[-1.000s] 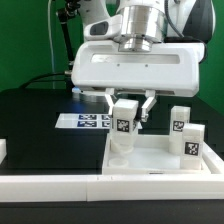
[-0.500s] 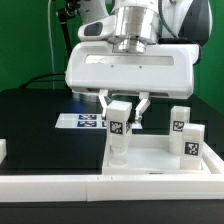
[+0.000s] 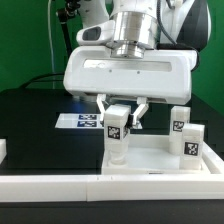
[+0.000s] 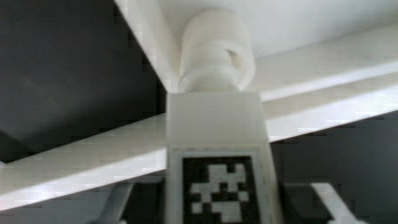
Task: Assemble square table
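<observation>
You see one black surface point(image 3: 30, 115) with long white bars along its near edge. Take the square panel point(image 3: 150, 152) as your landmark: it lies at the near side, toward the exterior view's right, with its raised rim showing all round.

Going from the exterior view's left, one small white block point(image 3: 3, 149) sits at the picture's edge, well apart from the panel; you cannot tell what it is. Next, behind the panel's far left corner, lies the one marker board point(image 3: 80, 121), flat on the surface, its printed tags partly hidden by the gripper.

Over the panel's left part you see the one gripper point(image 3: 118, 113), its two fingers closed on the sides of a leg point(image 3: 118, 130). That leg stands upright, a black-and-white tag on its upper block, its rounded lower end down at the panel's left inner corner; whether it touches the panel floor you cannot tell. In the wrist view the same leg point(image 4: 217, 150) fills the middle, tag toward the camera, its rounded end against the white rim crossing behind it.

Toward the panel's right side you count two more legs, both upright with tags facing you: one further back point(image 3: 180, 121) and one nearer point(image 3: 192, 141), just beside each other. That makes three legs in sight.
</observation>
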`<state>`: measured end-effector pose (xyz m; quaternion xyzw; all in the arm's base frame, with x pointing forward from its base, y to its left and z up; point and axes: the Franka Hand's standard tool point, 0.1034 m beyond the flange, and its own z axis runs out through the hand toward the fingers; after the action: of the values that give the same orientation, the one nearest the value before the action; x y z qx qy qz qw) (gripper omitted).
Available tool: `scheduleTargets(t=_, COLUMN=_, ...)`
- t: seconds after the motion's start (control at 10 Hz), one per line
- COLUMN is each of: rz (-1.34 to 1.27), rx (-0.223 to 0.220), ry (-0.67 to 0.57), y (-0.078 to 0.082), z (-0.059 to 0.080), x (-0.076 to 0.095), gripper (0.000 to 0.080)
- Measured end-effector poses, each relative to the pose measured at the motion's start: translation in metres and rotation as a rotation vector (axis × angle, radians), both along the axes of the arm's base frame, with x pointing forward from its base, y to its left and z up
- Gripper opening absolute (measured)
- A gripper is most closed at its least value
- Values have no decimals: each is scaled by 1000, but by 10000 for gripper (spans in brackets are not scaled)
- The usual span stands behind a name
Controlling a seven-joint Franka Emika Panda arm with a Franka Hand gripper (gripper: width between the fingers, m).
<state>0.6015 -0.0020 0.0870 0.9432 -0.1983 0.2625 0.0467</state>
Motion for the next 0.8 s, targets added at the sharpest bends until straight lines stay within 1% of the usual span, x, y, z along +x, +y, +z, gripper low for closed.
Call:
scheduleTargets(t=0.3, rz=5, rx=-5, ry=-7, y=2, z=-1, x=2, gripper=287)
scheduleTargets(t=0.5, rz=9, rx=-12, ry=-2, y=2, z=-6, x=1, gripper=287)
scheduleTargets(t=0.7, rz=16, rx=-13, ry=1, y=7, z=-8, x=0, gripper=287)
scheduleTargets(t=0.8, rz=22, rx=-16, ry=5, y=10, z=-12, x=-1, gripper=287)
